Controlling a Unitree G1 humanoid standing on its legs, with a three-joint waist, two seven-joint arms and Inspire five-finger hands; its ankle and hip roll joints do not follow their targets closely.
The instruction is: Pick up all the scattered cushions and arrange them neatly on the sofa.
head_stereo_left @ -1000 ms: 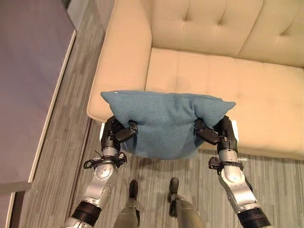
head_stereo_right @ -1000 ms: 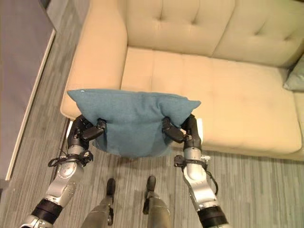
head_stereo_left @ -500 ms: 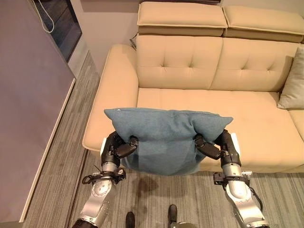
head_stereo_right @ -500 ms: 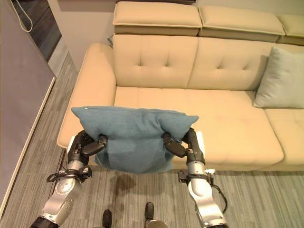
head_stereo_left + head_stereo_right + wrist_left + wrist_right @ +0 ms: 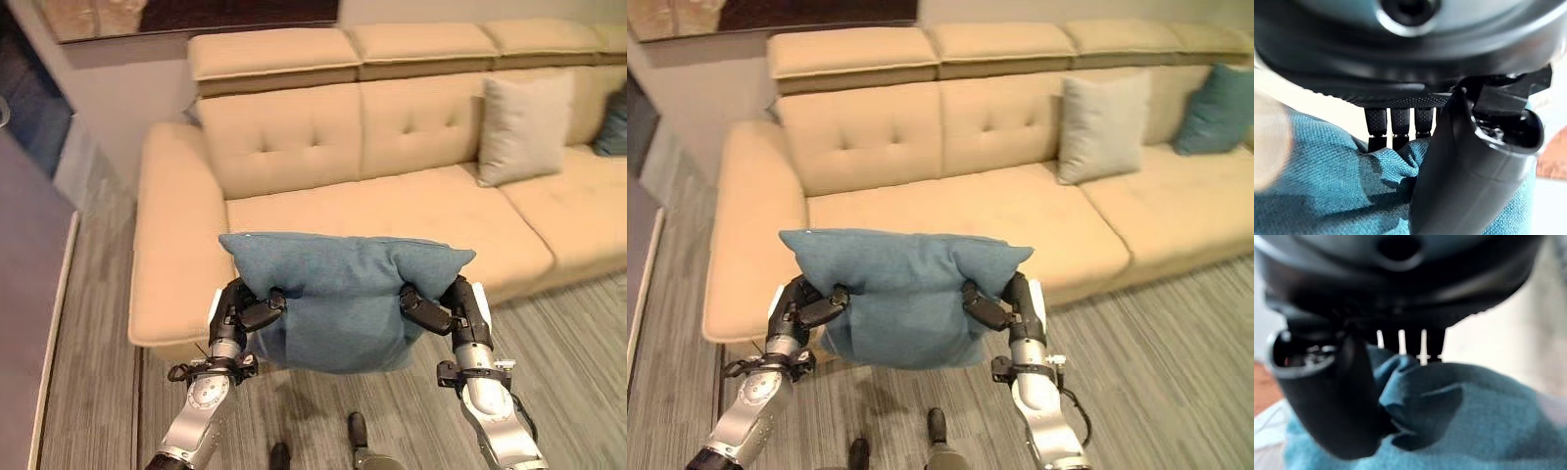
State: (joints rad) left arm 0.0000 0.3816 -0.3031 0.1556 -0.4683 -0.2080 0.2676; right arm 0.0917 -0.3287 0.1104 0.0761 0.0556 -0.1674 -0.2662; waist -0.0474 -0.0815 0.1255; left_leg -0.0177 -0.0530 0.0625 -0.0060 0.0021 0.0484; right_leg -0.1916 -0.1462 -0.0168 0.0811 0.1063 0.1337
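Left eye view: a teal-blue cushion (image 5: 343, 294) hangs in the air between the robot's two hands, held up in front of a long beige sofa (image 5: 323, 211) and above the grey wood-grain floor (image 5: 88, 392). The left hand (image 5: 245, 311) grips the cushion's left side, thumb in front and fingers behind, pinching the fabric into a fold. The right hand (image 5: 441, 306) does the same on the cushion's right side. Each wrist view shows that hand's thumb and fingers clamped on bunched teal cloth. The cushion sags slightly between the hands, its top edge roughly level. Beyond the hands lies the sofa's seat, with a padded armrest (image 5: 167, 235) past the left hand. Farther off, past the right hand, a pale grey cushion (image 5: 522, 125) leans upright against the tufted sofa back. Farther along the seat, another teal cushion (image 5: 1218, 110) rests against the back.
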